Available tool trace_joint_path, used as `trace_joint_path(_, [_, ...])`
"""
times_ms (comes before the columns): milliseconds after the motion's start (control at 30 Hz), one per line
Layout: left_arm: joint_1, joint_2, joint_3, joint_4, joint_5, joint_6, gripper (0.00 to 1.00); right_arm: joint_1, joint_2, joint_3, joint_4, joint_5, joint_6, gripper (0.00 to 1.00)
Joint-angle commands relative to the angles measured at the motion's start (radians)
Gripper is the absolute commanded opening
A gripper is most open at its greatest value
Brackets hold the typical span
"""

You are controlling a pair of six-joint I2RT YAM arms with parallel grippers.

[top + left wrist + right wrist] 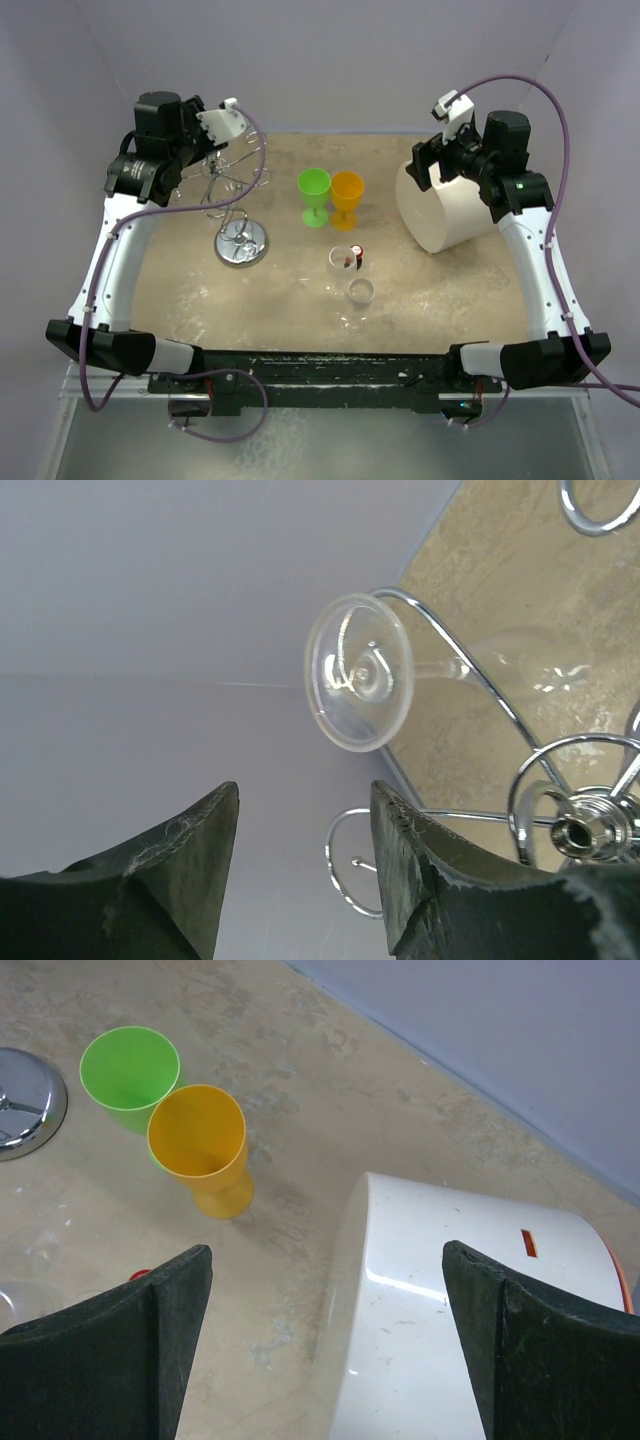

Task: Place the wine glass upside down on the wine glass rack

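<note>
Silver wire carries the one wine glass (358, 672): it hangs on a curled arm of the single wine glass rack (241, 243) at the back left of the tabletop (180, 290), foot out toward the wall and bowl toward the tabletop. The left claw (305, 810) stands spread and empty just short of that foot, not touching it, while the right claw (325, 1260) gapes wide above the one white cylinder (440, 205) by the right edge. One green goblet (314, 190) and one orange goblet (347, 195) stand side by side mid-table, two clear glasses (360, 291) sit nearer the front, and bare sandy surface lies between them and the rack's base.
</note>
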Motion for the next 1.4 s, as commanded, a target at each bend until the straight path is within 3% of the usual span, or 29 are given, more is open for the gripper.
trace_joint_path(0, [0.003,-0.011,0.082,0.087,-0.044,-0.065,0.58,-0.003,-0.02,-0.006,0.047,-0.021,0.006,0.99])
trace_joint_path(200, [0.003,-0.032,0.092,0.217,-0.104,-0.183,0.69,-0.003,-0.015,0.014,0.036,-0.05,0.001,1.0])
trace_joint_path(367, [0.003,-0.044,0.109,0.243,-0.132,-0.395,0.81,-0.002,-0.035,0.022,0.037,-0.058,-0.009,1.0])
trace_joint_path(667, [0.077,-0.077,0.186,0.132,0.09,-0.696,0.93,0.06,-0.006,0.043,0.046,-0.014,0.015,0.94])
trace_joint_path(900, [0.092,-0.096,0.213,0.075,0.219,-0.723,0.99,0.229,0.114,0.126,-0.027,0.094,-0.032,0.88])
trace_joint_path(1133, [0.096,-0.107,0.212,0.062,0.225,-0.716,0.99,0.325,0.295,0.23,-0.066,0.185,-0.011,0.8])
trace_joint_path(1367, [0.103,-0.109,0.196,0.045,0.234,-0.706,0.99,0.372,0.351,0.221,-0.087,0.152,-0.025,0.77])
